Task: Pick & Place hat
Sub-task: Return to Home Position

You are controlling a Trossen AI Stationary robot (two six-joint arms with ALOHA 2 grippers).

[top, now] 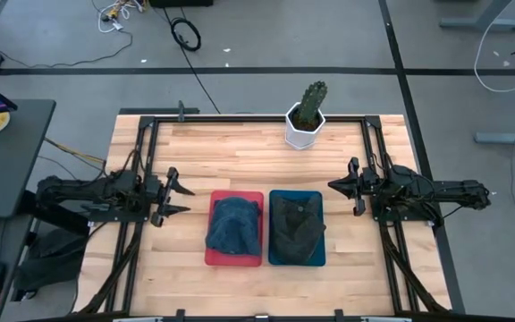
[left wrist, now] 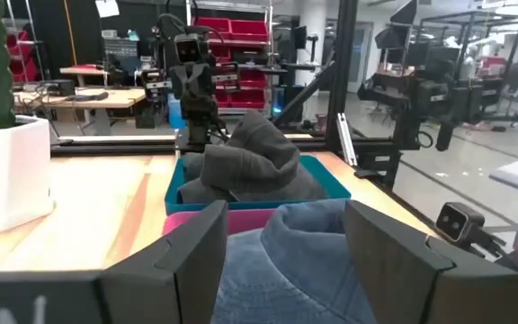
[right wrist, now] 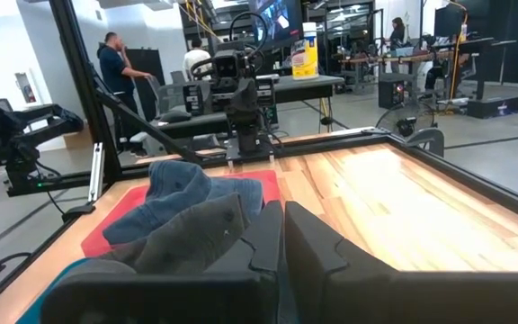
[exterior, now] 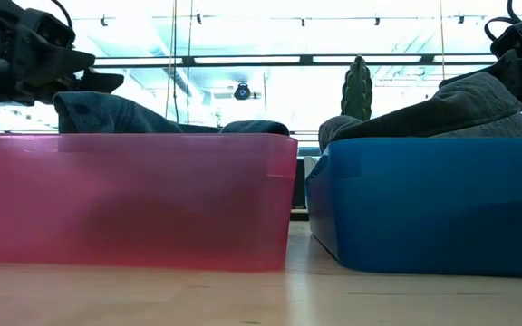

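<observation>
High view: you see the wooden worktop (top: 240,161) from above with both arms drawn back to its sides. The red bin (top: 211,259) and the blue bin (top: 274,258) stand side by side, just apart, midway between the left and right edges and nearer the front edge than the far one. The blue cap (top: 235,225) lies in the red bin and fills most of it. The black cap (top: 298,228) lies in the blue bin, likewise filling it. A cactus (top: 310,103) in a white pot (top: 304,134) stands at the far edge, well apart from both bins.

The left gripper (top: 182,199) hangs near the left edge, pointing at the red bin and clear of it. In the left wrist view its fingers (left wrist: 196,261) stand wide apart and hold nothing, and you look between them onto the blue cap.

The right gripper (top: 333,186) hangs near the right edge, pointing at the blue bin and clear of it. In the right wrist view its fingers (right wrist: 263,238) are pressed together with nothing between them.

Low view: each cap rises above the rim of its bin. In the right wrist view people stand in the room beyond the worktop.
</observation>
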